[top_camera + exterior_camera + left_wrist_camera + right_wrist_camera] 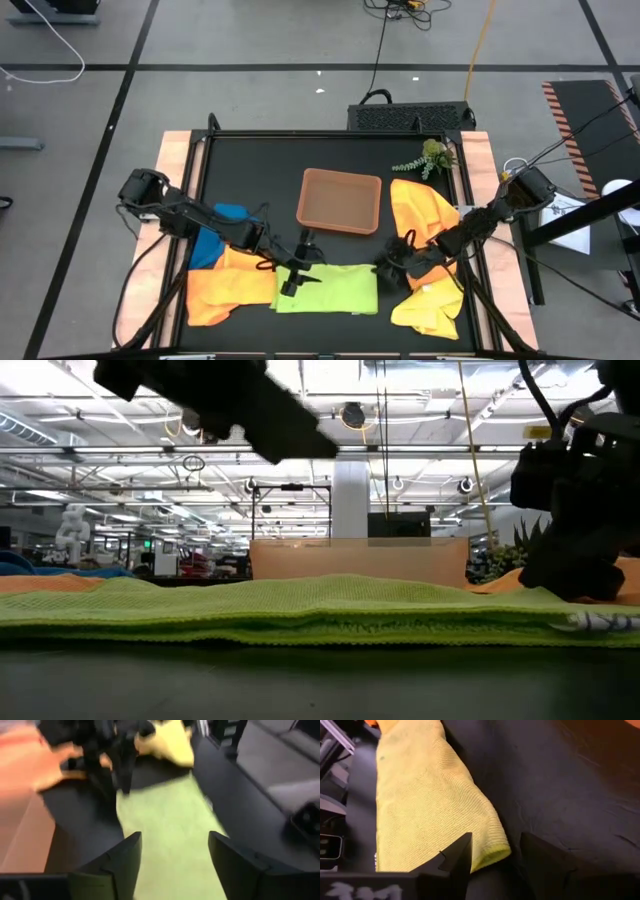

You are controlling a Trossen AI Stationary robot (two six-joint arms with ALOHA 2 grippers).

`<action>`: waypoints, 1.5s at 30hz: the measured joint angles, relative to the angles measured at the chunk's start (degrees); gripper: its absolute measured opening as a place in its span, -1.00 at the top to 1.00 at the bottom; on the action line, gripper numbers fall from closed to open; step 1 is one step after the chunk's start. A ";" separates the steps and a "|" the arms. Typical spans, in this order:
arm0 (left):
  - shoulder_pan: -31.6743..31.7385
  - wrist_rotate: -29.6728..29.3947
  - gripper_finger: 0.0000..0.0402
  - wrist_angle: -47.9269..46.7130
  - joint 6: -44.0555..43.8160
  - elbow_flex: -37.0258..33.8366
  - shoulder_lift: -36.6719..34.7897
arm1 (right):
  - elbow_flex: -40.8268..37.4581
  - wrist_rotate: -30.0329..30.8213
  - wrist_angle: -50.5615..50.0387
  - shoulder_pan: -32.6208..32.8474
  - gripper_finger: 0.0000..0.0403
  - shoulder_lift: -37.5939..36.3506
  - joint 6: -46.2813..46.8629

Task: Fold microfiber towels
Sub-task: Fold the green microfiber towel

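A lime green microfiber towel [328,290] lies folded into a long flat strip near the table's front edge, several layers thick in the low view [300,610]. My left gripper [290,284] hangs open above the strip's left end [170,820], clear of it [290,440]. My right gripper [386,268] stands open, low at the strip's right end [565,585], with the end's corner [492,852] between its fingers. Orange [230,290] and blue [215,240] towels lie at the left. More orange [420,205] and yellow [430,308] towels lie at the right. My right gripper stands with one finger [457,855] against the rounded end of the lime strip [490,851], slanting down from the table's right. Whether the finger touches the cloth I cannot tell. The strip lies flat on the table.
A shallow brown tray [340,178] sits at the table's middle, behind the strip [360,550]. A small green plant sprig [430,158] lies at the back right. Bare black tabletop [250,170] shows at the back left.
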 joint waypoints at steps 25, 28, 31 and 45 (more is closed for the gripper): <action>2.76 0.00 -0.24 11.61 -2.81 -0.21 5.34 | -0.85 2.49 7.20 -0.13 0.98 -4.46 -10.31; 2.76 0.00 -0.24 11.26 -2.87 -0.21 5.34 | -0.85 2.80 7.22 -1.30 0.93 -4.48 -12.09; 2.42 -0.05 -0.24 11.91 -2.50 -0.21 5.34 | -0.85 -2.34 7.24 -4.85 0.81 -4.48 -12.24; 2.06 -8.91 -0.24 14.95 2.06 -0.23 5.34 | -0.81 -13.79 1.15 -8.78 0.17 -4.48 -10.68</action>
